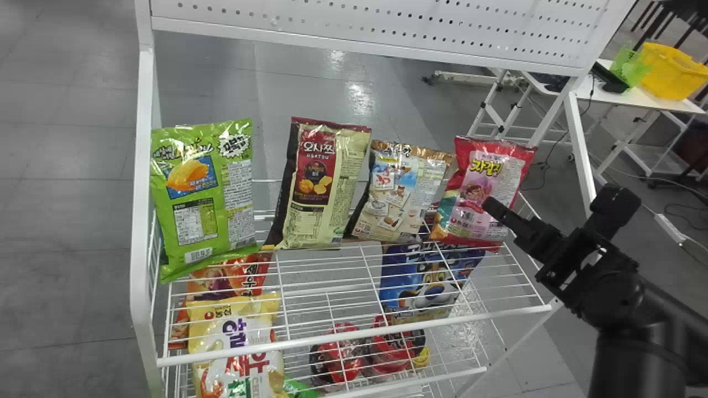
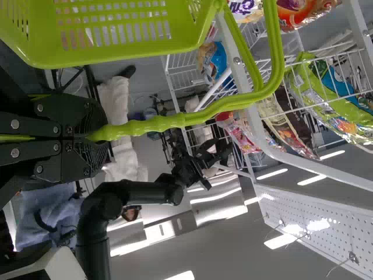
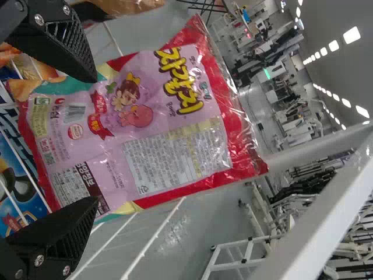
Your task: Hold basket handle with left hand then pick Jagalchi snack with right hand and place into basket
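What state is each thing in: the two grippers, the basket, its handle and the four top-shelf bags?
Left gripper: shut on handle
Right gripper: open
Basket handle: raised, held
Green basket: held by its handle
Jagalchi snack: upright, not gripped
Green snack bag: upright
Red-and-cream snack bag: upright
Beige-and-blue snack bag: upright, tilted

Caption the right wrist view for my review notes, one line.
The open right gripper faces the Jagalchi snack, printed panel toward it, at the wire shelf.
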{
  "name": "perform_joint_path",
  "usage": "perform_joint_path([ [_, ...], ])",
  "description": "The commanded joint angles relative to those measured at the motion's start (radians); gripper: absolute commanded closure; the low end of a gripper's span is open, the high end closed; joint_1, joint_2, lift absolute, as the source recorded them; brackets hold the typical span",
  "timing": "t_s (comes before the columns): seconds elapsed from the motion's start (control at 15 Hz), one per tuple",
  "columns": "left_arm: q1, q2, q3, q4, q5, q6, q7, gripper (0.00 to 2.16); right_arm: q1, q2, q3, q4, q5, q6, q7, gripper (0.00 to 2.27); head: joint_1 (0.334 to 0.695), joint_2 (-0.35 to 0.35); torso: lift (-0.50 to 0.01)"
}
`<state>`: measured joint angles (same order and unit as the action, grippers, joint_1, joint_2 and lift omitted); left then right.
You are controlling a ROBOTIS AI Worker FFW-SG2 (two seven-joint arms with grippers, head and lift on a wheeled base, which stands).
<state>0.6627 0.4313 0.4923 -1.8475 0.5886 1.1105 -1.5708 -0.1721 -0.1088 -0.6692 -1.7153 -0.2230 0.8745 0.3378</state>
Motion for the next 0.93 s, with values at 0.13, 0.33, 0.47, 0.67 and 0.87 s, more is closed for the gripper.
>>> perform_joint_path([
  [0.13, -0.002, 0.004, 0.000, 0.002, 0.000, -0.001, -0.010, 2.15, -0.087, -0.040, 0.011, 0.112, 0.034, 0.021, 0.000, 0.08, 0.695, -0.350, -0.009],
  [0.33, -0.003, 0.006, 0.000, 0.013, 0.000, -0.001, -0.010, 2.15, -0.132, -0.051, 0.028, 0.201, 0.050, -0.035, 0.000, 0.08, 0.695, -0.350, -0.009],
  [0.47, -0.003, 0.006, 0.000, 0.013, 0.000, -0.001, -0.010, 2.15, -0.167, -0.058, 0.037, 0.252, 0.062, -0.087, 0.000, 0.08, 0.695, -0.348, -0.009],
  [0.67, -0.003, 0.006, 0.000, 0.014, 0.002, -0.001, -0.010, 2.15, -0.181, -0.066, 0.060, 0.281, 0.056, -0.114, 0.010, 0.08, 0.695, -0.340, -0.009],
  [0.87, -0.003, 0.006, 0.000, 0.014, 0.002, -0.001, -0.010, 2.15, -0.196, -0.069, 0.089, 0.321, 0.062, -0.117, 0.007, 0.11, 0.695, -0.325, -0.009],
])
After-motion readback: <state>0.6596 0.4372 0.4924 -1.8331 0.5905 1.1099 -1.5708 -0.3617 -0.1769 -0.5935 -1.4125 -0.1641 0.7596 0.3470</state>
